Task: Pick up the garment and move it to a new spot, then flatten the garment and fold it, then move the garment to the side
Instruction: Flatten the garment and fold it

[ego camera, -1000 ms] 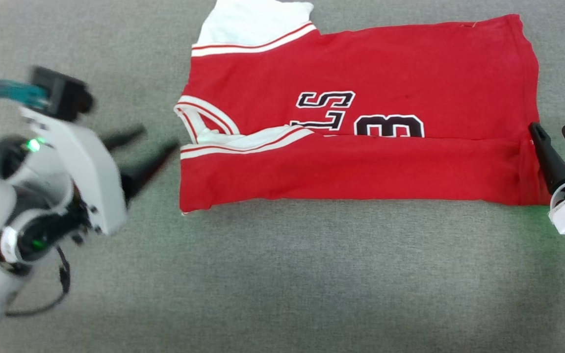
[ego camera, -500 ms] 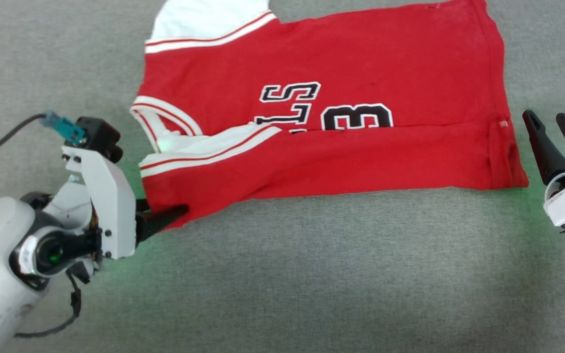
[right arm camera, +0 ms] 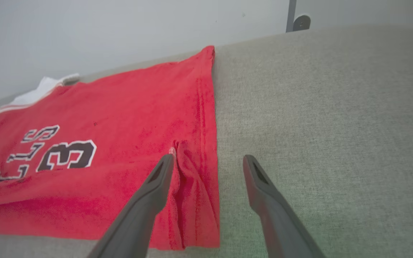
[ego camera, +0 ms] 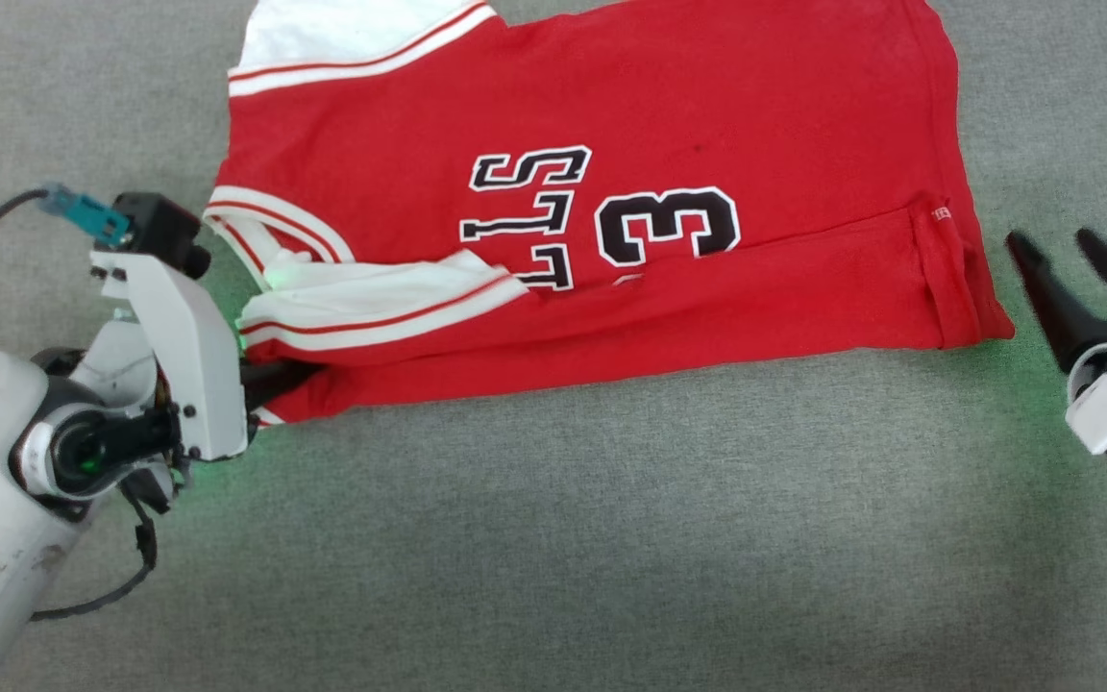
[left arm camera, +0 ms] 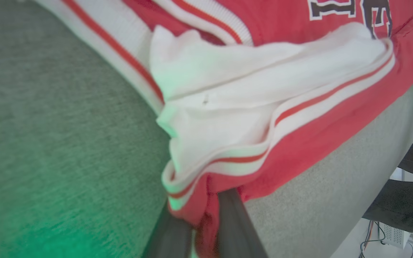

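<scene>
With the left fingers (left arm camera: 233,222) pinched narrow, they have the jersey (ego camera: 669,115) by its near left corner, red hem bunched between them! Right above that grip the white striped sleeve (left arm camera: 228,107) lies crumpled and folded over, and from the head camera it hides the fingertips. The wrist camera and its teal plug (ego camera: 87,213) stick up behind the grip.

Across on the other side, the right fingers (right arm camera: 145,204) are spread wide and holding nothing. They sit just beside the jersey's near right hem corner, one over the cloth edge, the other over bare counter (right arm camera: 335,125). Touching or not, I can't tell.

The jersey itself lies across the grey counter. Its near strip is folded up over the front and cuts off the bottom of the black letters (ego camera: 525,216) and the 3 (ego camera: 669,226). The far sleeve (ego camera: 342,29) lies flat at the far left.

Further out, a pale wall (right arm camera: 120,28) and a metal post (right arm camera: 292,14) stand behind the counter. Cables (left arm camera: 375,233) hang past its edge.
</scene>
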{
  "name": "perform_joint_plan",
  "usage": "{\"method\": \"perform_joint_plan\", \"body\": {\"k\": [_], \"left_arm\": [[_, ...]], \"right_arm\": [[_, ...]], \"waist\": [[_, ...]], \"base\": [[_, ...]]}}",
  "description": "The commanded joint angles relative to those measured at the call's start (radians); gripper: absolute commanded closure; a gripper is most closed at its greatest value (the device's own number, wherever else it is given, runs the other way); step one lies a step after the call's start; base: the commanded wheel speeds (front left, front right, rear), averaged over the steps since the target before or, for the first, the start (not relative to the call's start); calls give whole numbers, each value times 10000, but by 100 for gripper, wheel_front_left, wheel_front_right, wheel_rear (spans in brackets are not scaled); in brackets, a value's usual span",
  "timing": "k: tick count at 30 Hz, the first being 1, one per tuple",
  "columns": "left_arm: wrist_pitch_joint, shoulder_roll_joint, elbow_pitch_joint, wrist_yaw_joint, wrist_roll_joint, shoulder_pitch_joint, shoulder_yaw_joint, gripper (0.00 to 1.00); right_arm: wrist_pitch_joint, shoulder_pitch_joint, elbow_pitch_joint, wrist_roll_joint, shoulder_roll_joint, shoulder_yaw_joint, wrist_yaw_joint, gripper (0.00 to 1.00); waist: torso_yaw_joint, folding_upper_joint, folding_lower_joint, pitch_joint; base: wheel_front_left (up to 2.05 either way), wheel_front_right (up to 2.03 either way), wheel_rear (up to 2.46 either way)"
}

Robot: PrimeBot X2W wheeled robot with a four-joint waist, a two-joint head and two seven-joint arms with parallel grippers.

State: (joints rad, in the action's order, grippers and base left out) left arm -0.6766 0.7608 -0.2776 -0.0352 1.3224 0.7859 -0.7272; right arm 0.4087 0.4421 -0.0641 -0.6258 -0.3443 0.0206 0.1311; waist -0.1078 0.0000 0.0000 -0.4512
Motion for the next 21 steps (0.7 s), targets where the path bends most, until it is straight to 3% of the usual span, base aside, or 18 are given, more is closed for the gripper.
{"method": "perform_joint_plan", "body": {"k": [1,12,20,21], "left_arm": [[-49,-502,-228,-35,-54,-419,-466,100],[99,-727,-114,-287,-285,-134,-553,100],[190,-929,-65,-447,-366,-43,-646,100],[211,-971,-80,-481,-359,-43,-651,100]], "right_arm": [[503,-44,74,46,-195,-237,-9,0],[3924,725,384,392,-1178,-1192,-9,0],[4914,1122,-596,710,-959,-1558,-9,0],[4825,1146,-648,662,-903,-1565,-9,27]], "waist": [[24,0,0,1],[283,0,0,-183],[510,0,0,-321],[535,0,0,-316]], "base": [[0,0,0],[0,0,0],[0,0,0],[0,0,0]]}}
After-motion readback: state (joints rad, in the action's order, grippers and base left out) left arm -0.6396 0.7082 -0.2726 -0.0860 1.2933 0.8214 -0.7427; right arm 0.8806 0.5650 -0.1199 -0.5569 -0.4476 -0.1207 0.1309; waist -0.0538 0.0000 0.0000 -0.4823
